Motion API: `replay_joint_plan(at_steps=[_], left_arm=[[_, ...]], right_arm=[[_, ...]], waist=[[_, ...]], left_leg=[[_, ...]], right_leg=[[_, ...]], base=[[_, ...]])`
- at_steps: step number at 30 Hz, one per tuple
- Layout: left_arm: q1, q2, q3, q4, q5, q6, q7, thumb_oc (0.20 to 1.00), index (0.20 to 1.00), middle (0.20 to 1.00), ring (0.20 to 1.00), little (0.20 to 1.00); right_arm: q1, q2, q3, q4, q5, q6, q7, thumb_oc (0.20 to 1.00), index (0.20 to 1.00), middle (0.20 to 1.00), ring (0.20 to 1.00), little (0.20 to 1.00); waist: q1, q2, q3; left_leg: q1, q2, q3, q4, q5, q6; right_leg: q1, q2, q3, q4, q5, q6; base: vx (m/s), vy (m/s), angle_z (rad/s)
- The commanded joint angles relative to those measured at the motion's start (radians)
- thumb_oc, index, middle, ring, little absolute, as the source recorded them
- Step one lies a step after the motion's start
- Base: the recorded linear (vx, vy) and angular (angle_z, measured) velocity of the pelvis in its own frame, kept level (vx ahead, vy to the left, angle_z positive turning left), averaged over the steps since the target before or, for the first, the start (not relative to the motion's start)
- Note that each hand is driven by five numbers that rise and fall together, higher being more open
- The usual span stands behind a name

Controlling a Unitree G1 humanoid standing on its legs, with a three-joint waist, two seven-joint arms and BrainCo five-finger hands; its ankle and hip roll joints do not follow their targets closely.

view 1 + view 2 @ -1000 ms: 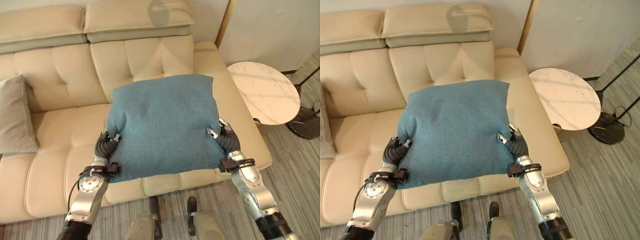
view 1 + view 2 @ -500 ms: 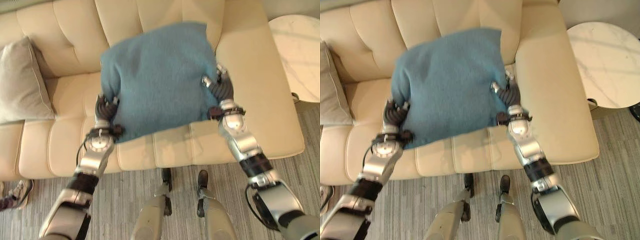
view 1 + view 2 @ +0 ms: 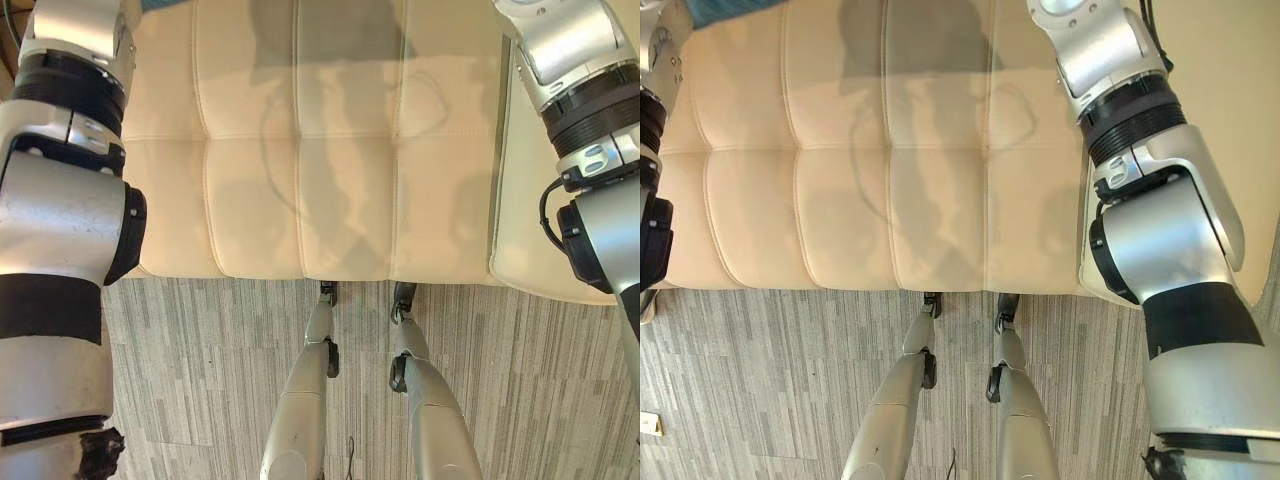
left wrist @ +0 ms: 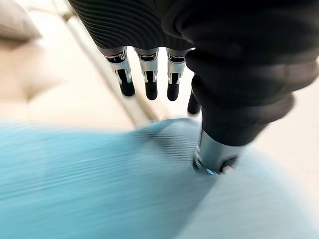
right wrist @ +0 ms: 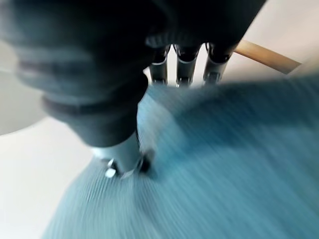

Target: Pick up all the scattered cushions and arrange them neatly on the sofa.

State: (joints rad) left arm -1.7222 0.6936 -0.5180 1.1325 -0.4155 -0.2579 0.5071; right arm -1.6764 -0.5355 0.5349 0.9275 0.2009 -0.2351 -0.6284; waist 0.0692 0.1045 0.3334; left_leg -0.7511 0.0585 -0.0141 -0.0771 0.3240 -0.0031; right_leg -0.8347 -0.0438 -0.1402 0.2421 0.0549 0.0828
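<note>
The blue cushion [image 4: 99, 189] is being let go by both hands. My left hand [image 4: 149, 79] reaches its fingers past the cushion's edge while its thumb [image 4: 214, 149] touches the cloth. In the right wrist view, my right hand [image 5: 182, 67] has its fingers behind the blue cushion [image 5: 224, 164] and its thumb [image 5: 122, 154] touches the front face. In the eye views a sliver of the cushion [image 3: 165, 4] peeks in at the upper left, above the cream sofa seat [image 3: 300, 150], with both arms stretching up past it.
The sofa's right armrest [image 3: 520, 200] runs beside my right arm. Grey striped carpet [image 3: 200, 380] lies in front of the seat's front edge. A wooden strip [image 5: 269, 57] shows on the wall behind the cushion.
The camera has tipped down to the seat front and floor. Both hands have carried the blue cushion forward over the sofa, leaving just a sliver in the eye views.
</note>
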Motion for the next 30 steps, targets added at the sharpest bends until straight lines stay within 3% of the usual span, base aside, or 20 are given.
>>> replay_joint_plan(at_steps=[1, 7, 10, 14, 22, 25, 26, 28, 29, 30], left_arm=[[0.026, 0.038, -0.063, -0.061, -0.042, -0.068, -0.049, 1.000, 1.000, 1.000, 1.000, 1.000], [0.293, 0.042, 0.041, -0.133, -0.044, -0.047, -0.093, 1.000, 1.000, 1.000, 1.000, 1.000], [0.513, 0.022, 0.154, -0.267, -0.040, -0.053, -0.098, 1.000, 1.000, 1.000, 1.000, 1.000], [0.753, 0.048, 0.263, -0.495, 0.002, -0.073, -0.125, 1.000, 1.000, 1.000, 1.000, 1.000], [1.194, 0.078, 0.440, -0.701, 0.125, -0.046, -0.225, 1.000, 1.000, 1.000, 1.000, 1.000], [1.497, 0.021, 0.540, -0.814, 0.147, -0.035, -0.329, 1.000, 1.000, 1.000, 1.000, 1.000], [1.500, 0.021, 0.540, -0.817, 0.147, -0.034, -0.330, 1.000, 1.000, 1.000, 1.000, 1.000], [1.676, -0.051, 0.579, -0.854, 0.169, -0.013, -0.391, 1.000, 1.000, 1.000, 1.000, 1.000], [1.771, -0.128, 0.609, -0.830, 0.149, 0.011, -0.416, 1.000, 1.000, 1.000, 1.000, 1.000], [1.772, -0.128, 0.609, -0.831, 0.150, 0.011, -0.416, 1.000, 1.000, 1.000, 1.000, 1.000]], right_arm=[[0.066, 0.025, -0.050, -0.079, 0.125, -0.063, 0.055, 1.000, 1.000, 1.000, 1.000, 1.000], [0.281, 0.061, -0.094, -0.161, 0.118, -0.033, 0.142, 1.000, 1.000, 1.000, 1.000, 1.000], [0.417, 0.052, -0.143, -0.251, 0.107, -0.024, 0.173, 1.000, 1.000, 1.000, 1.000, 1.000], [0.596, -0.025, -0.190, -0.422, 0.070, -0.011, 0.244, 1.000, 1.000, 1.000, 1.000, 1.000], [0.960, -0.167, -0.247, -0.728, -0.005, -0.004, 0.436, 1.000, 1.000, 1.000, 1.000, 1.000], [1.281, -0.202, -0.356, -0.880, -0.037, -0.017, 0.537, 1.000, 1.000, 1.000, 1.000, 1.000], [1.286, -0.202, -0.358, -0.883, -0.038, -0.015, 0.538, 1.000, 1.000, 1.000, 1.000, 1.000], [1.511, -0.148, -0.418, -0.909, -0.049, -0.009, 0.601, 1.000, 1.000, 1.000, 1.000, 1.000], [1.623, -0.080, -0.439, -0.867, -0.048, 0.002, 0.631, 1.000, 1.000, 1.000, 1.000, 1.000], [1.623, -0.080, -0.440, -0.867, -0.049, 0.002, 0.631, 1.000, 1.000, 1.000, 1.000, 1.000]], waist=[[0.011, -0.059, -0.076], [-0.007, -0.066, -0.065], [-0.018, -0.079, -0.050], [-0.021, -0.094, -0.040], [-0.028, -0.128, -0.057], [-0.042, -0.144, -0.089], [-0.042, -0.145, -0.090], [-0.057, -0.155, -0.115], [-0.069, -0.159, -0.131], [-0.069, -0.159, -0.132]], left_leg=[[0.057, -0.064, 0.032, -0.010, -0.171, -0.115], [0.053, -0.056, 0.042, -0.010, -0.166, -0.117], [0.070, -0.053, 0.045, -0.010, -0.171, -0.117], [0.128, -0.051, 0.050, -0.010, -0.176, -0.122], [0.278, -0.038, 0.075, -0.010, -0.196, -0.119], [0.390, -0.030, 0.090, -0.010, -0.227, -0.106], [0.388, -0.031, 0.090, -0.010, -0.223, -0.106], [0.481, -0.026, 0.102, -0.010, -0.250, -0.089], [0.545, -0.025, 0.110, -0.010, -0.267, -0.076], [0.543, -0.025, 0.110, -0.010, -0.264, -0.076]], right_leg=[[0.161, -0.046, 0.042, -0.329, 0.074, 0.105], [0.150, -0.043, 0.041, -0.329, 0.078, 0.102], [0.165, -0.041, 0.039, -0.329, 0.075, 0.099], [0.220, -0.040, 0.028, -0.329, 0.068, 0.093], [0.372, -0.056, 0.008, -0.329, 0.049, 0.085], [0.483, -0.061, 0.004, -0.329, 0.022, 0.084], [0.481, -0.062, 0.004, -0.329, 0.025, 0.084], [0.573, -0.059, 0.004, -0.329, 0.000, 0.081], [0.629, -0.057, 0.008, -0.318, -0.020, 0.077], [0.628, -0.057, 0.009, -0.319, -0.017, 0.077]], base=[[0.00, 0.016, 1.04], [-0.02, 0.026, -0.12], [-0.05, -0.001, -0.18], [-0.04, -0.020, 0.03], [-0.02, -0.021, -0.10], [0.08, 0.008, 0.09], [0.10, 0.014, 0.02], [0.11, 0.048, -0.17], [0.09, 0.069, -0.10], [0.06, 0.061, -0.08]])
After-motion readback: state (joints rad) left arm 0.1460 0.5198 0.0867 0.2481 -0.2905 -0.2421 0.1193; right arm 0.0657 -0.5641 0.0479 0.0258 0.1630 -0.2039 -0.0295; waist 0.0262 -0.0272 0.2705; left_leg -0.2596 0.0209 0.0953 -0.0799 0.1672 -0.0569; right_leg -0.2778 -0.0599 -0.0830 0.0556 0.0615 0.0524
